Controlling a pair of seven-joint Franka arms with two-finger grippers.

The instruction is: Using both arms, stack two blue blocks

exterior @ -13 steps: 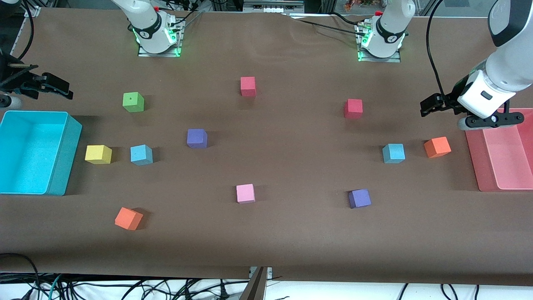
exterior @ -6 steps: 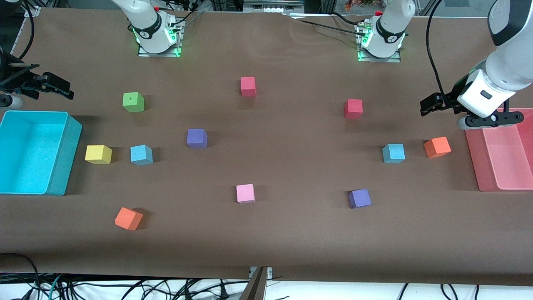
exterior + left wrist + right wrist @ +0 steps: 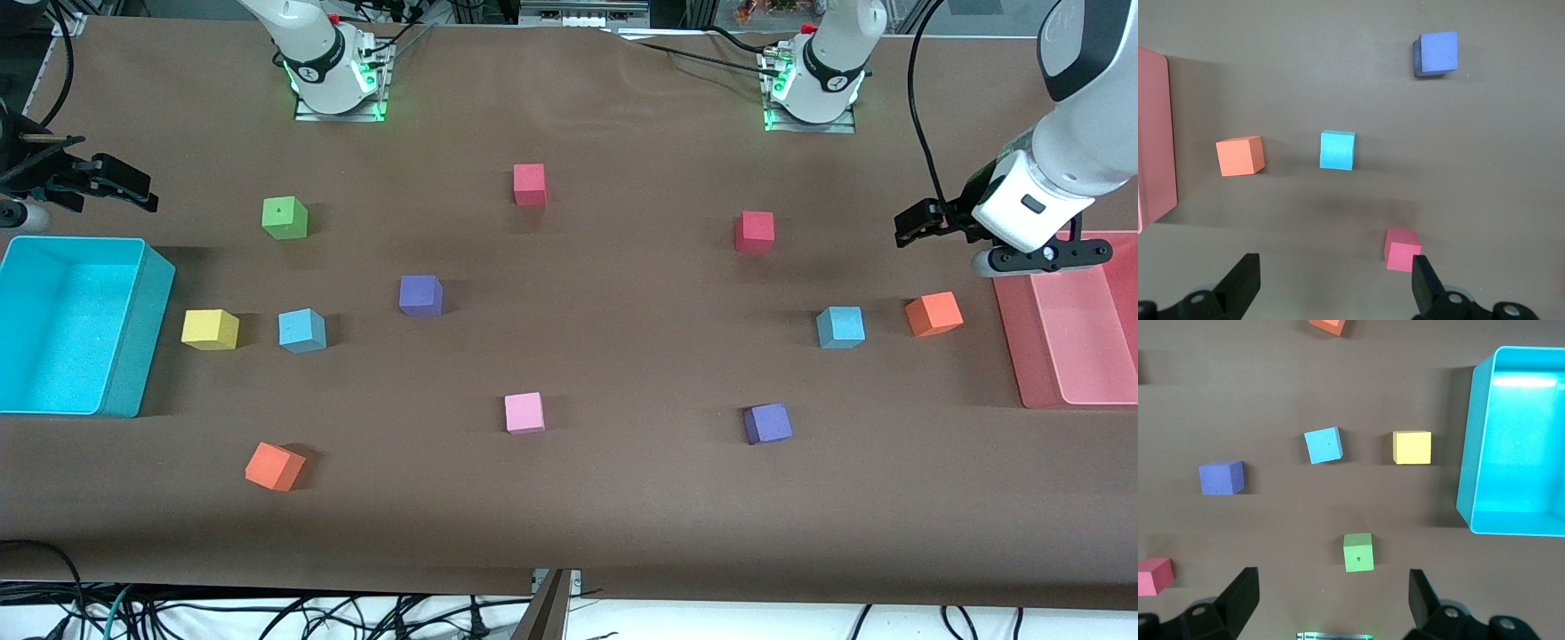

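Observation:
One blue block (image 3: 302, 330) lies toward the right arm's end of the table, beside a yellow cube (image 3: 210, 329); it also shows in the right wrist view (image 3: 1323, 445). The other blue block (image 3: 840, 326) lies toward the left arm's end, beside an orange cube (image 3: 933, 314); it also shows in the left wrist view (image 3: 1337, 150). My left gripper (image 3: 920, 222) hangs open and empty over the table beside the pink tray (image 3: 1022, 356); its jaws show wide apart at the wrist (image 3: 1335, 273). My right gripper (image 3: 116, 185) is open and empty above the table by the turquoise bin (image 3: 147, 302), as its wrist view (image 3: 1331, 587) shows.
Loose cubes lie about: green (image 3: 284, 218), two purple (image 3: 420, 295) (image 3: 767, 423), two red (image 3: 529, 184) (image 3: 754, 231), pink (image 3: 524, 412) and a second orange (image 3: 275, 466). The bin and the tray stand at the table's two ends.
My grippers have barely moved. All the blocks have stayed where they were.

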